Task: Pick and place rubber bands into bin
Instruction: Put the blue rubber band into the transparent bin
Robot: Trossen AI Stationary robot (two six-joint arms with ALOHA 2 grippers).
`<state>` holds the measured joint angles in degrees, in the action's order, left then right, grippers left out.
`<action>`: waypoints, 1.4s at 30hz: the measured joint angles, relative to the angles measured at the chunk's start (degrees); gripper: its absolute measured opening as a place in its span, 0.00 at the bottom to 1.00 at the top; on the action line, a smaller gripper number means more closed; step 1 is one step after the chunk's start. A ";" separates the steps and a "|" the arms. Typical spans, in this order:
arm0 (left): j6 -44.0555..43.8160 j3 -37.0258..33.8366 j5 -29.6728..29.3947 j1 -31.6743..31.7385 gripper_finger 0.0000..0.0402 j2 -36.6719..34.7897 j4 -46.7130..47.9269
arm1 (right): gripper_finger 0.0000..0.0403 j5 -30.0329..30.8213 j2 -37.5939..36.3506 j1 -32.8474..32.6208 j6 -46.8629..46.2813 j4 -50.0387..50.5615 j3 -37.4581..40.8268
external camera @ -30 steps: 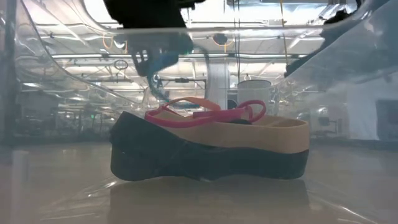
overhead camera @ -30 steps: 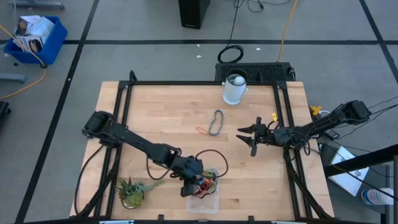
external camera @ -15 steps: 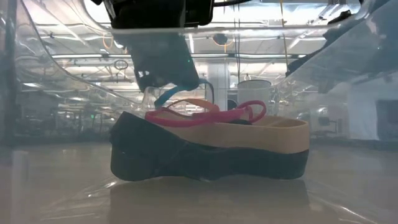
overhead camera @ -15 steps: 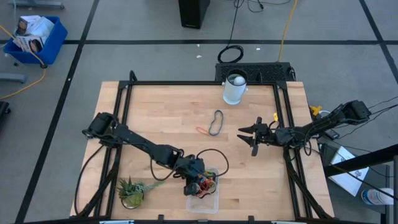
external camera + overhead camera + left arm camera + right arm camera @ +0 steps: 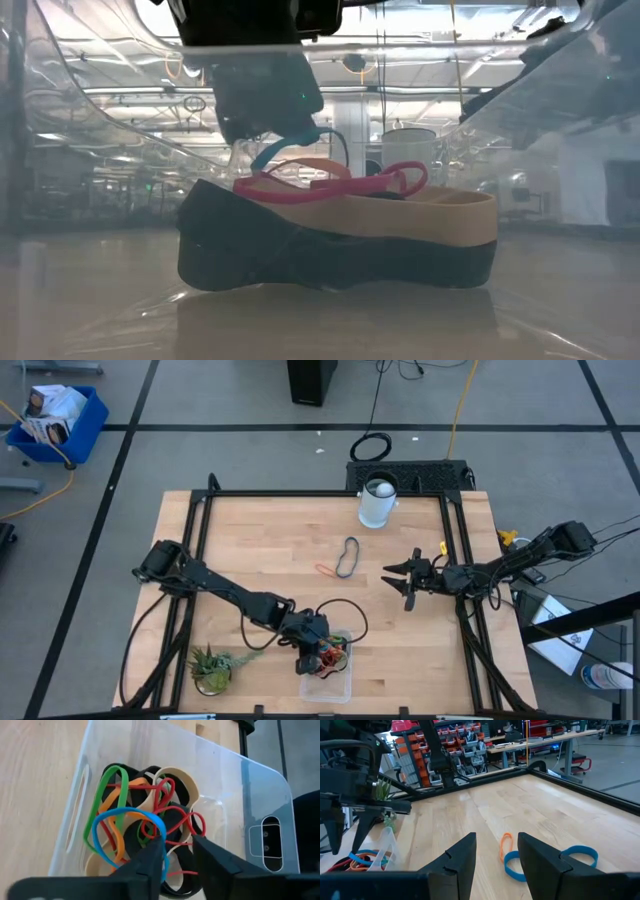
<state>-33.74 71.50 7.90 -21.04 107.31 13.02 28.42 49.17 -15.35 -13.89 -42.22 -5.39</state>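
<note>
Left wrist: end effector (image 5: pixel 177 851) over bin (image 5: pixel 250 795).

No legible text, label or number anywhere (not even partial).

1 clear bin (image 5: pixel 328 678), w/ a tangle of rubber bands (image 5: pixel 145 827) inside: approx 1 blue, 1 green, 1 orange, 1 cream, a few thin red and some black, exact no. can't tell as they overlap. On the table (image 5: pixel 290 550) outside the bin: 2 loose bands, 1 dark (image 5: pixel 347 558) and 1 orange (image 5: pixel 326 569). 1 white cup (image 5: pixel 377 502). 1 small plant (image 5: pixel 211 666). 2 arms, so 2 grippers: left (image 5: pixel 312 658), right (image 5: pixel 405 580). 1 blue crate (image 5: pixel 58 420) on the floor.
</note>
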 joint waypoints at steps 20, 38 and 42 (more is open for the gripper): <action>2.33 0.00 6.87 2.32 0.59 -4.60 0.68 | 0.35 -0.10 0.01 0.00 -0.42 -0.66 0.00; 9.61 -0.06 9.89 2.27 0.59 -14.92 0.26 | 0.35 0.04 0.00 0.00 0.59 -5.40 -0.02; 15.45 -0.04 7.26 2.23 0.59 -24.58 0.08 | 0.35 0.04 0.02 0.00 3.55 -7.90 -0.02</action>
<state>-18.29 71.46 15.16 -18.81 82.72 13.10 28.47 49.19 -15.35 -10.34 -50.12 -5.41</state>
